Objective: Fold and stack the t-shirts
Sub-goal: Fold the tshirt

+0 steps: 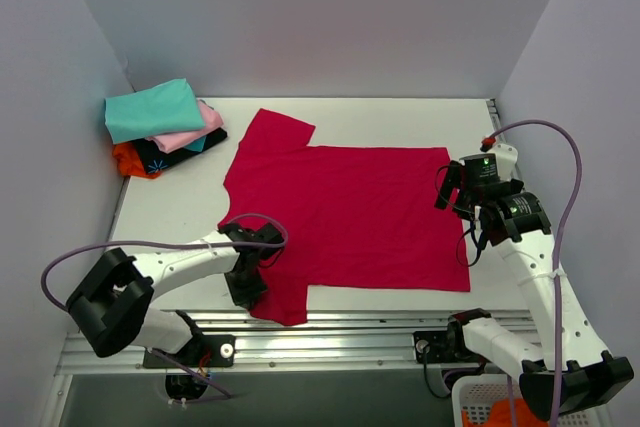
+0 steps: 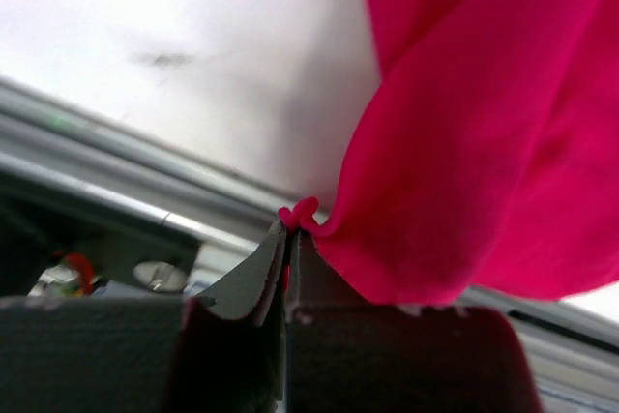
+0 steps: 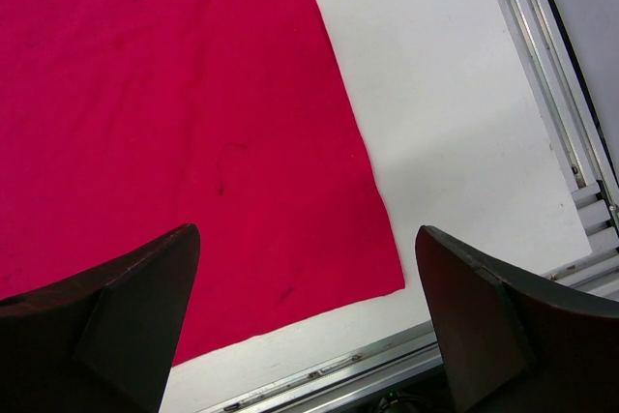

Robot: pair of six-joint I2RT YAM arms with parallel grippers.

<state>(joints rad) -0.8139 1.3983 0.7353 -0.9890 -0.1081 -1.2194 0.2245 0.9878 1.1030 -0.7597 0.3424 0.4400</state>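
five t-shirts (image 1: 350,217), two arms (image 1: 180,262)

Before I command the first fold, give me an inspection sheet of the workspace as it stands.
Surface: white table, bare around the shirts.
Job's things: red t-shirt spread flat mid-table; teal shirt, pink shirt, black shirt and orange shirt piled at the far left corner.
Clutter: nothing seen.
Grippers: left gripper shut on the red t-shirt's near sleeve edge; right gripper open above the hem corner, holding nothing.
Cables: left arm's cable loops along the arm; right arm's cable arches over its wrist.
Surroundings: plain walls on three sides; metal rail at the near edge; white basket at lower right.
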